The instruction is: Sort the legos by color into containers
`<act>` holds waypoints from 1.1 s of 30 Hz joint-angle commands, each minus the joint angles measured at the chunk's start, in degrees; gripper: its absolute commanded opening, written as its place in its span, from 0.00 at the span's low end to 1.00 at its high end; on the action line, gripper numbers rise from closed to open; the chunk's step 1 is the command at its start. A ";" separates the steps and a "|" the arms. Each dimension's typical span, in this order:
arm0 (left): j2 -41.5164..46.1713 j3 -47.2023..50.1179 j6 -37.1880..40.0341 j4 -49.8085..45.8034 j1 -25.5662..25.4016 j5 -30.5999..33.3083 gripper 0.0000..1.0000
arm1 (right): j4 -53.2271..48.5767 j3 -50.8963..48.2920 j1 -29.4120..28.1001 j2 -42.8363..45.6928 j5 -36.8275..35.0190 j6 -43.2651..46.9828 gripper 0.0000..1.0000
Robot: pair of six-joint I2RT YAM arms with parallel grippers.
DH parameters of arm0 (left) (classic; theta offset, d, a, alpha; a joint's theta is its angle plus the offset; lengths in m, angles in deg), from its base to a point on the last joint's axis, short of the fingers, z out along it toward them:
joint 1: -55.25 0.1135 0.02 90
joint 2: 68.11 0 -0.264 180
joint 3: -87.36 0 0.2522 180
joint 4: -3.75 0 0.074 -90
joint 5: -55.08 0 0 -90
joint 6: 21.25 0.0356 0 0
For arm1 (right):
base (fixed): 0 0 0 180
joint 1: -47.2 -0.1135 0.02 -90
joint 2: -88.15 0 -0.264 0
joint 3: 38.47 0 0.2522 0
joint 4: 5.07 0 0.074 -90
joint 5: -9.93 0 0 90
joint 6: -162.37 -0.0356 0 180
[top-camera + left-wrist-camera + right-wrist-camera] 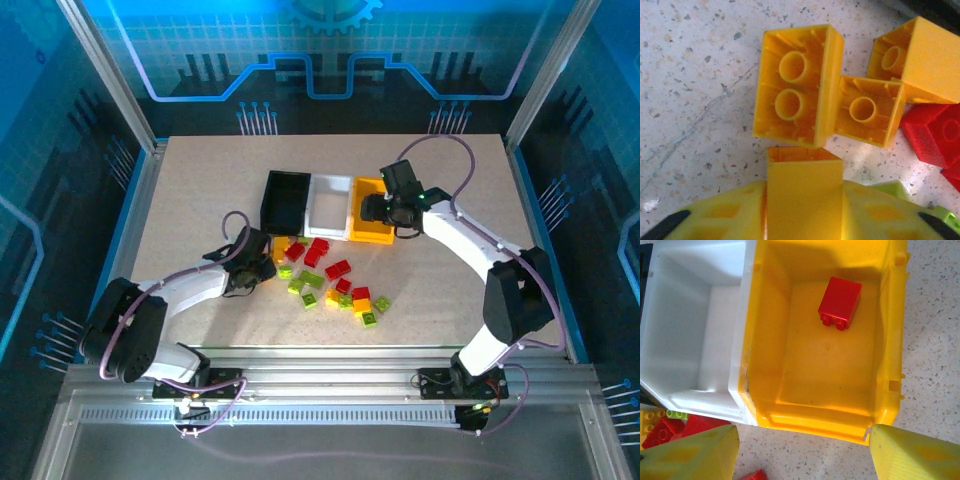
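The legos (330,285) lie scattered on the speckled worktop (180,200) a little beyond the arm bases. They form a loose spread of red, yellow-orange and lime green pieces just in front of the bins.

At the left edge of that spread the left claw (250,268) sits low over the worktop. In the left wrist view its fingers (715,217) are still closing on both sides of a yellow brick (804,195), so the claw is not yet clamped on it. Just beyond lies a two-hole yellow brick (797,82), hollow side up, with a smaller yellow piece (870,112) touching its right side. A red piece (935,135) lies further right.

Farther back, three bins stand side by side: the black bin (285,200) on the left, the white bin (330,205) in the middle and the yellow bin (372,232) on the right.

The right claw (802,440) hangs above the yellow bin's near wall, its fingers spread wide with nothing between them. Inside that bin a red brick (840,302) lies on its side near the far right corner.
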 commanded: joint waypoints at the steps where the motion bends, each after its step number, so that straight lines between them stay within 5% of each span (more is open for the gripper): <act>1: 1.95 1.74 0.48 -2.30 -0.24 1.08 0.27 | 0.44 -0.84 -0.03 1.32 -0.36 -0.69 0.71; 12: 14.16 -8.48 1.61 -14.24 -0.49 1.77 0.20 | 1.05 -2.56 0.24 1.58 0.32 -1.65 0.70; 25: -19.05 -37.28 5.55 -5.15 5.00 7.39 0.15 | -1.08 -9.45 -0.20 6.89 1.18 -1.23 0.70; 33: -30.54 -46.56 6.20 -8.63 5.12 7.41 0.27 | -2.22 -15.24 -0.83 11.66 5.98 0.73 0.72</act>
